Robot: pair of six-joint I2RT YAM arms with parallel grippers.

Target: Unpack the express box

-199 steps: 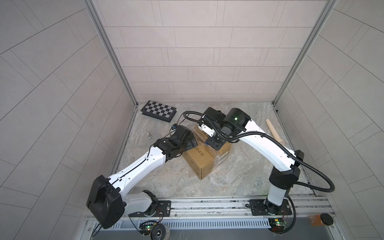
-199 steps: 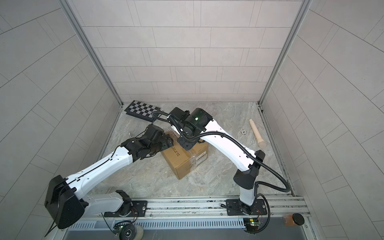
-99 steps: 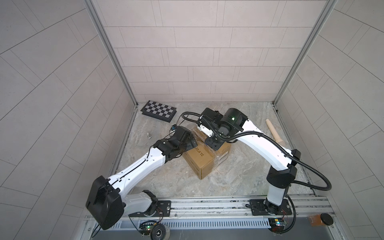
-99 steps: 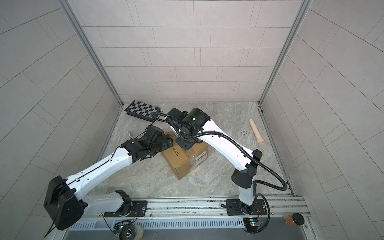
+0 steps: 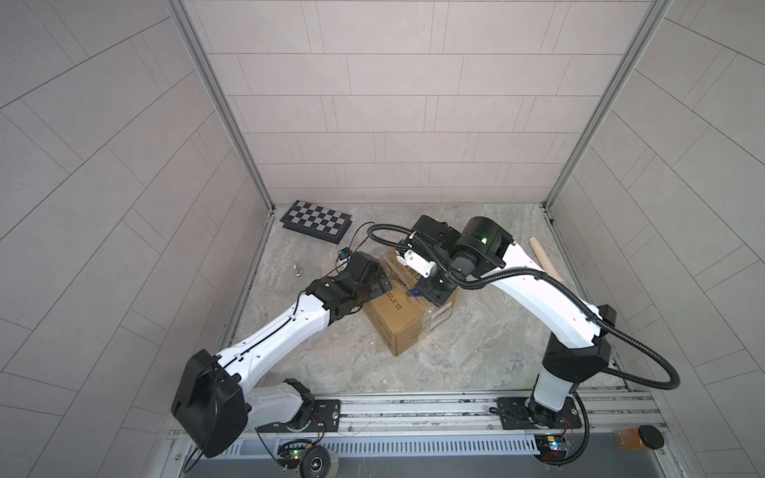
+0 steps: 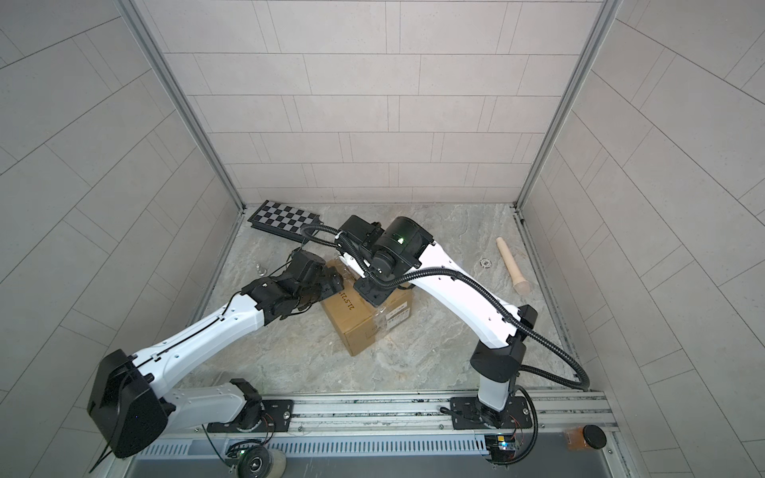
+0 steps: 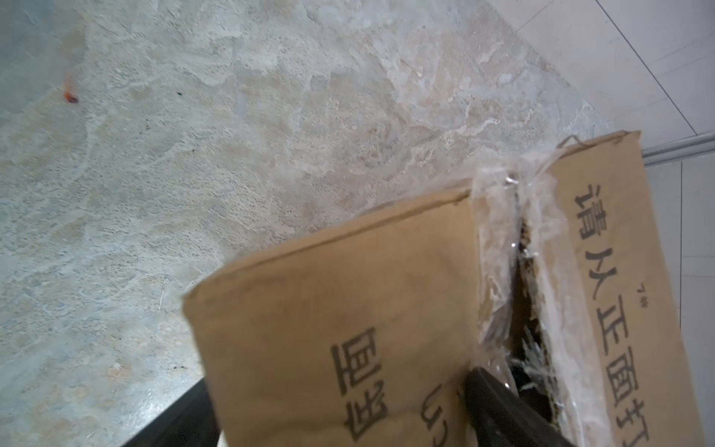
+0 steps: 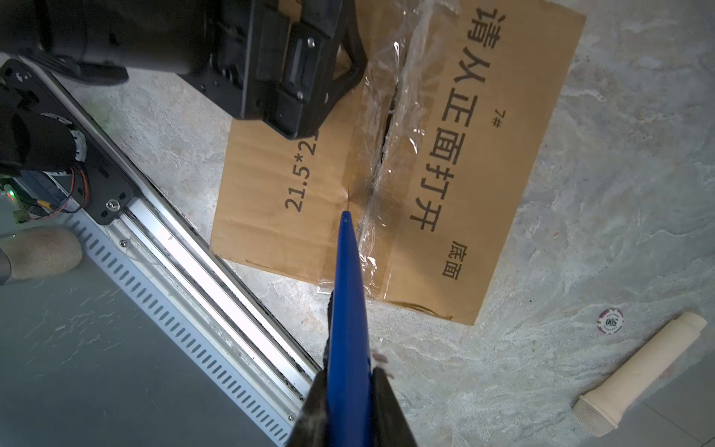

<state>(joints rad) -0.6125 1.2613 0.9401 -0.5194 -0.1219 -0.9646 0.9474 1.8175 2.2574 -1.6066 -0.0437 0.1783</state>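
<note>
The express box (image 5: 397, 327) (image 6: 360, 327), a brown carton with black print, sits mid-floor. Its taped top seam (image 8: 387, 127) is slit partway. My left gripper (image 5: 383, 285) (image 6: 331, 285) (image 7: 340, 402) is open, astride one top flap (image 7: 348, 309). One finger (image 7: 495, 402) is at the slit, the other off the box's outer edge. My right gripper (image 5: 430, 289) (image 6: 372, 294) (image 8: 350, 375) is shut on a blue pointed tool (image 8: 348, 290). The tool's thin tip is at the box top beside the seam.
A chequered board (image 5: 316, 217) (image 6: 285, 217) lies at the back left. A cream microphone and a poker chip (image 8: 610, 320) lie to the right. A small metal piece (image 5: 297, 270) lies left of the box. The base rail (image 5: 414, 409) runs along the front.
The right arm swayed slightly left, then back right over the box, still gripping the blue tool. The left arm has hardly moved.
</note>
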